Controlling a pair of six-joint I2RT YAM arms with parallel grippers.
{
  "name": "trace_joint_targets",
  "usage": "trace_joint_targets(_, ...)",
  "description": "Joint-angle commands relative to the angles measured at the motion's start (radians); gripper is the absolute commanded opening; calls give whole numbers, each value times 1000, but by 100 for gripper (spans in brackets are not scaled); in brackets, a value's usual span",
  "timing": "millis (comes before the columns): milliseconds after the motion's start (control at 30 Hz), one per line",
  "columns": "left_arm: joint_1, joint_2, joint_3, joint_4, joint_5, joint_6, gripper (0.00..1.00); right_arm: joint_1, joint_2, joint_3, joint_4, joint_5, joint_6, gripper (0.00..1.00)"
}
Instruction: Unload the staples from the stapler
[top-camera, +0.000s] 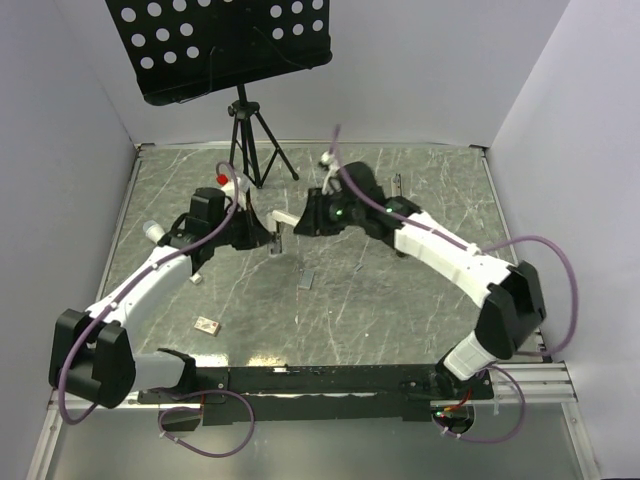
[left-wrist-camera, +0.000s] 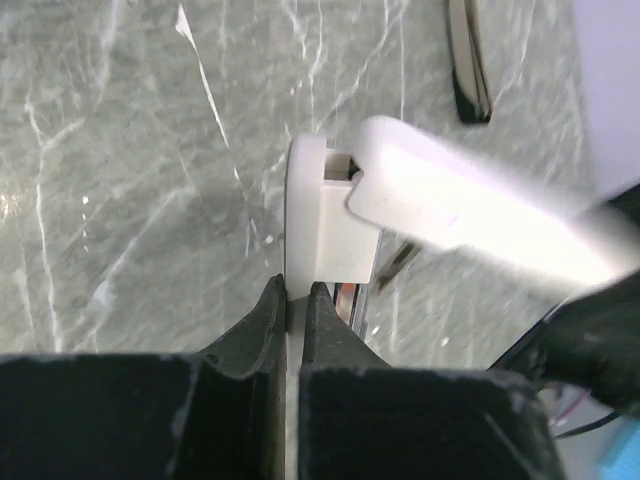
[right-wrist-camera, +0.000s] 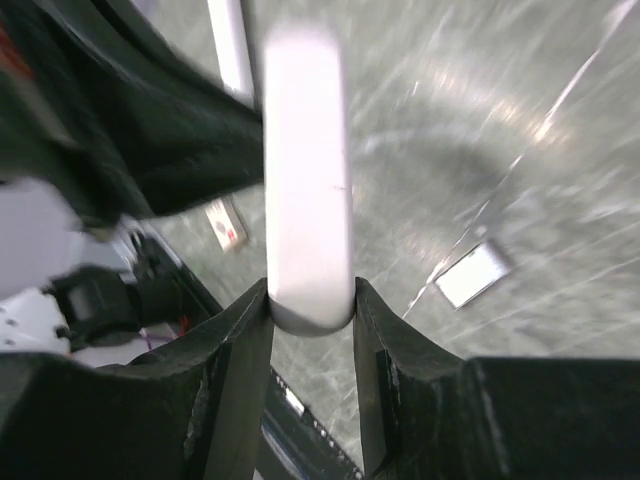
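Observation:
The stapler (top-camera: 281, 226) hangs above the table between my two grippers, its pale top arm swung open from the body. My left gripper (top-camera: 262, 233) is shut on the stapler's thin body edge; in the left wrist view the fingers (left-wrist-camera: 297, 295) pinch the pale body (left-wrist-camera: 320, 220), and the top arm (left-wrist-camera: 470, 210) slants away to the right. My right gripper (top-camera: 300, 220) is shut on the end of that top arm (right-wrist-camera: 308, 200), as the right wrist view (right-wrist-camera: 310, 300) shows. A small flat grey strip of staples (top-camera: 307, 279) lies on the table below and also shows in the right wrist view (right-wrist-camera: 475, 275).
A black tripod stand (top-camera: 245, 130) with a perforated tray stands at the back. A slim dark bar (top-camera: 397, 183) lies back right. A small tan block (top-camera: 207, 324) lies front left. A red-and-white item (top-camera: 226, 181) and a white cylinder (top-camera: 152, 230) are on the left.

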Motion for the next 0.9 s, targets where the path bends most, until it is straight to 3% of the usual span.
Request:
trace_joint_targets(0,-16,-81,-38,12,-109,85,1,-82,-114,15,-16,46,-45,26)
trace_joint_targets(267,-65,-112,-82,112,26,138,1,-171,-109,15,74,-43,-52,26)
trace_joint_targets(400,-90,-112,-101,129,64,173,1,-199,-86,49,96,-95,-91,34)
trace_joint_targets(633,-103,-77,-90,127,106,187,1,-216,-37,40,177,-158,-92,37)
trace_joint_targets(867,-108,-22,-65,104,133,212,1,-216,58,23,269,-216,-79,47)
